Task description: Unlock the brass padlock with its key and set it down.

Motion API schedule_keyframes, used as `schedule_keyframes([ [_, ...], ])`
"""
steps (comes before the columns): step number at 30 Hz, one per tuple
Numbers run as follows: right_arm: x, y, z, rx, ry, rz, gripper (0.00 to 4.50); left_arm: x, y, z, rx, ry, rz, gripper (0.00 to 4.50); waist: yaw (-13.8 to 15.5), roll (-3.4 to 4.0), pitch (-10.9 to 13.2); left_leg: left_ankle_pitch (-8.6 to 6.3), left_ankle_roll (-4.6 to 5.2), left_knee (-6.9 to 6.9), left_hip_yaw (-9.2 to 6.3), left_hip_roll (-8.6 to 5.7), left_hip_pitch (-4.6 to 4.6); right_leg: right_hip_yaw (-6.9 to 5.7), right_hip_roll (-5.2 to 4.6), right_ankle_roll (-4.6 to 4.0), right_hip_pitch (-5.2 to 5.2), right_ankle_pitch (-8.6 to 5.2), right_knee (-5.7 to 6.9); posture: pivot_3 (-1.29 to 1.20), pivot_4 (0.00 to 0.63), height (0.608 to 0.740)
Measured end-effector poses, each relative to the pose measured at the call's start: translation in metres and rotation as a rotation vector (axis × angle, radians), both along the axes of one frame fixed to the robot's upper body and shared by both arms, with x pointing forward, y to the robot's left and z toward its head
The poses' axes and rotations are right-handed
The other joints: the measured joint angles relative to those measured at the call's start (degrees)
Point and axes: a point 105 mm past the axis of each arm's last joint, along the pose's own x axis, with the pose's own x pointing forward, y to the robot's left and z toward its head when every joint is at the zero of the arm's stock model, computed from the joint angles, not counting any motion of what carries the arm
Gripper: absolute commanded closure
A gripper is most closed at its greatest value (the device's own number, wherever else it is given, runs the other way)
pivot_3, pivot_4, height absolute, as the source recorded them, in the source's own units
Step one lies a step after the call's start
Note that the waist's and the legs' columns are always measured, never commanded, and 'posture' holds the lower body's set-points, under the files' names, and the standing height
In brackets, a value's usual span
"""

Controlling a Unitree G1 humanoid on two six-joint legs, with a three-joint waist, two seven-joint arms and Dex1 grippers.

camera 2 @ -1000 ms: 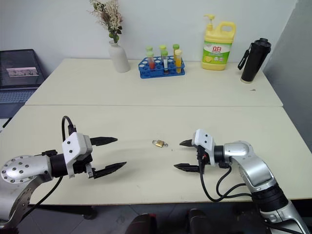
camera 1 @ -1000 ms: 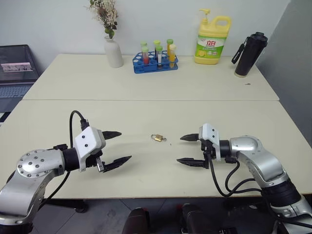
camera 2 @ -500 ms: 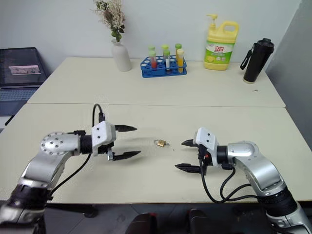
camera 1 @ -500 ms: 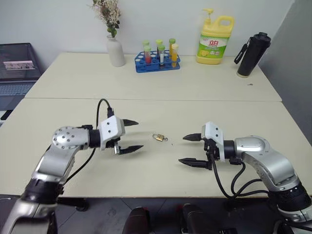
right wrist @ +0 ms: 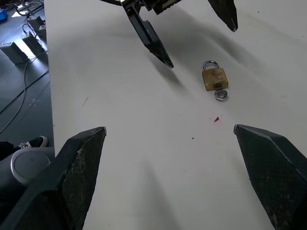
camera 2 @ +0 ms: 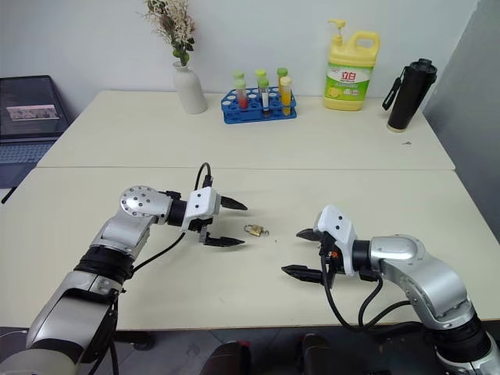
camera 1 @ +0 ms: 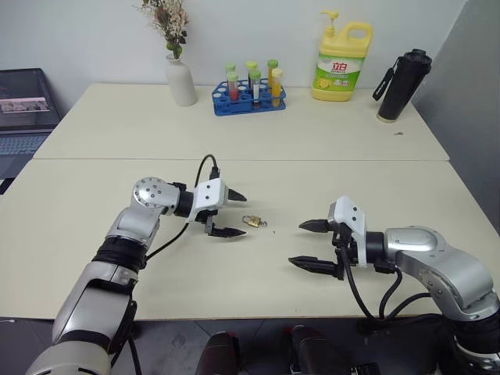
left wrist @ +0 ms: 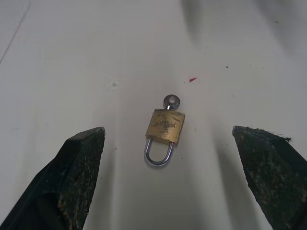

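The brass padlock (camera 1: 251,221) lies flat on the cream table (camera 1: 312,141), just left of centre in the left eye view. Its long axis runs roughly left-right there: the silver shackle (left wrist: 159,155) points toward the left gripper (camera 1: 235,212), and its key (left wrist: 170,101) sticks out of the opposite end, toward the right gripper (camera 1: 313,245). The left gripper's fingers stand wide apart, empty, just beside the padlock's shackle end without touching it. The right gripper, lower right of centre, is also spread wide and holds nothing, well apart from the lock.
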Motion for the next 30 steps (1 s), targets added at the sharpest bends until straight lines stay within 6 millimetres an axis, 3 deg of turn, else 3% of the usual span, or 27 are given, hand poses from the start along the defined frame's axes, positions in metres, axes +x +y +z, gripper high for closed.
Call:
schedule_keyframes([
  [10, 0.007, -0.002, 0.007, -0.029, 0.009, -0.054, 0.0, 0.005, -0.02, -0.02, 0.056, 0.001, -0.072, 0.05, 0.0, -0.01, 0.0, 0.0, 0.0, 0.01, -0.04, -0.1, -0.02, -0.01, 0.01, 0.02, 0.0, 0.01, 0.01, 0.0, 0.15, 0.74],
  [20, 0.004, -0.003, 0.009, -0.051, 0.031, -0.059, 0.0, 0.013, -0.028, -0.02, 0.071, -0.019, -0.074, 0.05, 0.0, -0.04, 0.0, 0.0, 0.01, 0.04, -0.08, -0.13, 0.0, -0.02, 0.0, 0.06, 0.04, 0.04, 0.02, 0.0, 0.15, 0.74],
  [30, 0.004, -0.004, 0.011, -0.043, 0.041, -0.076, 0.0, 0.008, -0.029, -0.025, 0.127, -0.003, -0.126, 3.14, 0.0, -0.05, 0.0, 0.01, 0.01, 0.08, -0.07, -0.14, 0.05, -0.01, 0.0, 0.11, 0.09, 0.07, 0.07, 0.0, 0.15, 0.74],
])
